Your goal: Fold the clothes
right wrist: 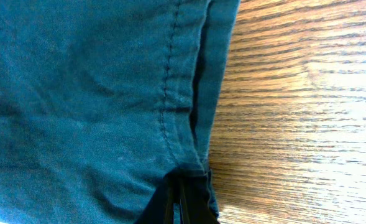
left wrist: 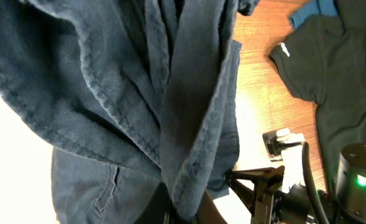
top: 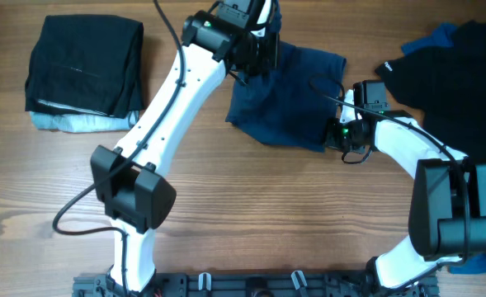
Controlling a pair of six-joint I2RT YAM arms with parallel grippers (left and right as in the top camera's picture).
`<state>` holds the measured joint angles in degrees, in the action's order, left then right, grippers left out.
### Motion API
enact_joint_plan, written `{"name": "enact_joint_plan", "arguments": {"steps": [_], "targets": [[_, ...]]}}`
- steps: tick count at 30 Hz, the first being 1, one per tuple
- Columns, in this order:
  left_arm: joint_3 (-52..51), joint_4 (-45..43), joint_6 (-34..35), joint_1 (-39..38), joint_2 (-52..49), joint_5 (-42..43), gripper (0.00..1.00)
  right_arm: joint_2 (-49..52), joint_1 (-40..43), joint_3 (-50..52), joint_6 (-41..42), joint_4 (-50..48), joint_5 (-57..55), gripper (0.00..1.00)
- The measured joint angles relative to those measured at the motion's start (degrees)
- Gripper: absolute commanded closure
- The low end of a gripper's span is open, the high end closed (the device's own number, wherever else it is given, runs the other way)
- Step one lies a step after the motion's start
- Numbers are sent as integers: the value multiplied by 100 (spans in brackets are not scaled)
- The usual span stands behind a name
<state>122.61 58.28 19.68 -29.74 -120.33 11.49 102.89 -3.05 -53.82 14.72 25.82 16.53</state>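
On the wooden surface [top: 251, 214], left pincer [left wrist: 183, 208] and right pincer [right wrist: 178, 193] clamp shut on opposite edges of crumpled dark navy cloth shorts [top: 292, 91]; open wood lies in front.

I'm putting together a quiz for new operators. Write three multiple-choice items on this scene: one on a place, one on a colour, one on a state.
1. Where in the overhead view is the folded black garment?
A. top left
B. bottom centre
C. far right

2. What colour is the garment under it?
A. red
B. light blue
C. yellow

3. How do the left gripper and right gripper stand on the navy shorts?
A. both open above them
B. only the left shut
C. both shut on them

Key:
1. A, it sits in the top-left corner.
2. B, the light blue garment shows along its lower edge.
3. C, each wrist view shows cloth pinched between the fingertips.
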Motion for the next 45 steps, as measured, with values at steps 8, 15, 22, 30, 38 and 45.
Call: {"name": "enact_joint_plan", "arguments": {"steps": [8,15,22,30,38,45], "targets": [[4,-273,2,-382,-592,42,96,-175,-17,-15,22,317,125,89],[4,-332,7,-387,-686,46,96,-2575,-15,-522,175,1239,-662,90],[26,-678,20,-564,-1204,59,70,-2769,-15,-522,192,1353,-1154,90],[26,-1213,-68,-916,-1274,79,83,-2769,-15,-570,136,824,-1169,88],[116,654,-286,260,-885,-310,72,-2262,-11,-798,-68,852,-323,67],[116,1410,-367,957,-881,-1005,61,-907,2,-811,-116,31,271,52]]}}
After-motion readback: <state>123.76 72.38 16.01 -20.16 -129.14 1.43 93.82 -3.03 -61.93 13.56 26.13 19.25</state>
